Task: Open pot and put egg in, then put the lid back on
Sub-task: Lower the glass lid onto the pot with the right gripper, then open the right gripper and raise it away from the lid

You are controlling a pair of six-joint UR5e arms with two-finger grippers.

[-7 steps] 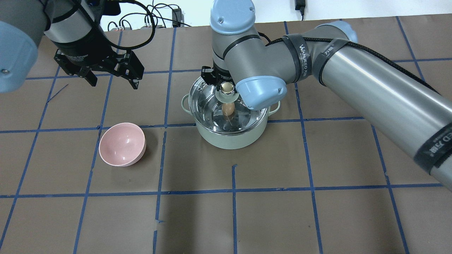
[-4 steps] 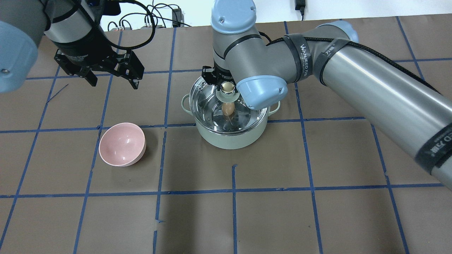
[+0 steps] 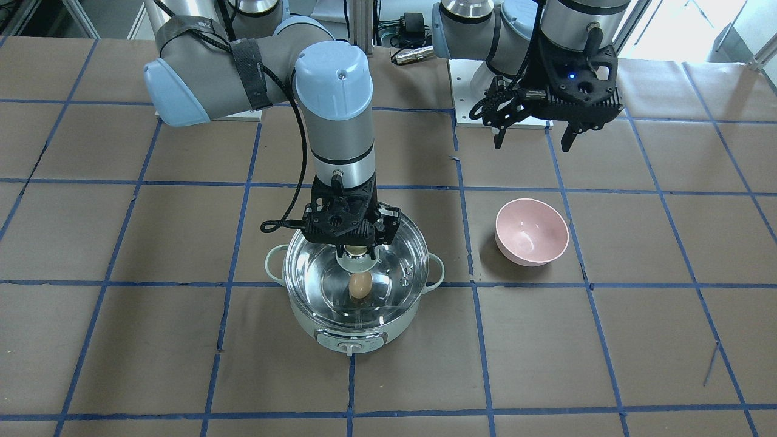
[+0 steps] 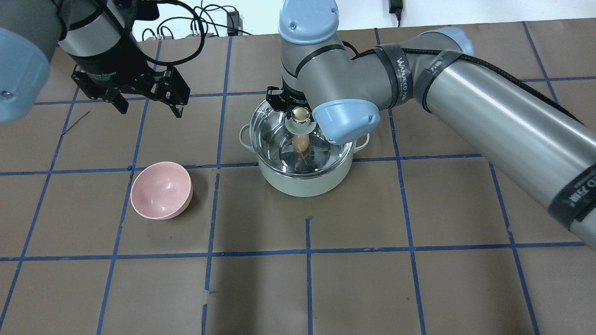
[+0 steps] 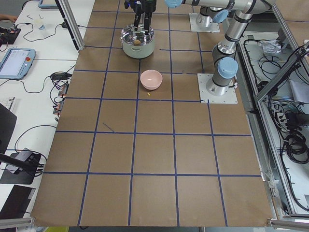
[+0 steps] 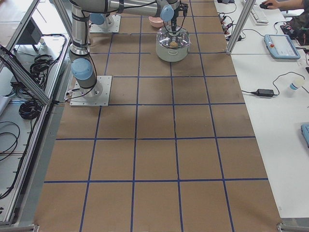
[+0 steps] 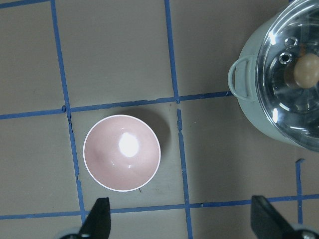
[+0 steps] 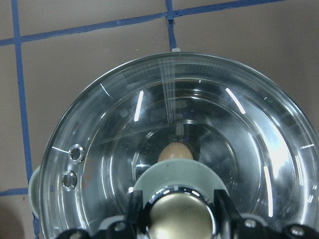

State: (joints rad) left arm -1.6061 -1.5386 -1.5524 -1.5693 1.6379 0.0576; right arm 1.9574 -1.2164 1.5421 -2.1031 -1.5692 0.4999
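Overhead exterior unchanged: right jaws still clamp lid (image 4: 274, 135) atop pot (image 4: 302, 186), left jaws wide.

One mint-green pot (image 4: 302, 184) at the overhead view's centre, one glass lid (image 4: 270, 135), one brown egg (image 4: 301, 144), one pink bowl (image 4: 160, 190) lower left, and two grippers: left gripper (image 4: 151, 110), right gripper (image 3: 357, 247).

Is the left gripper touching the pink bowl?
Apart. In the front-facing view the left gripper hangs open, a clear gap away from the pink bowl.
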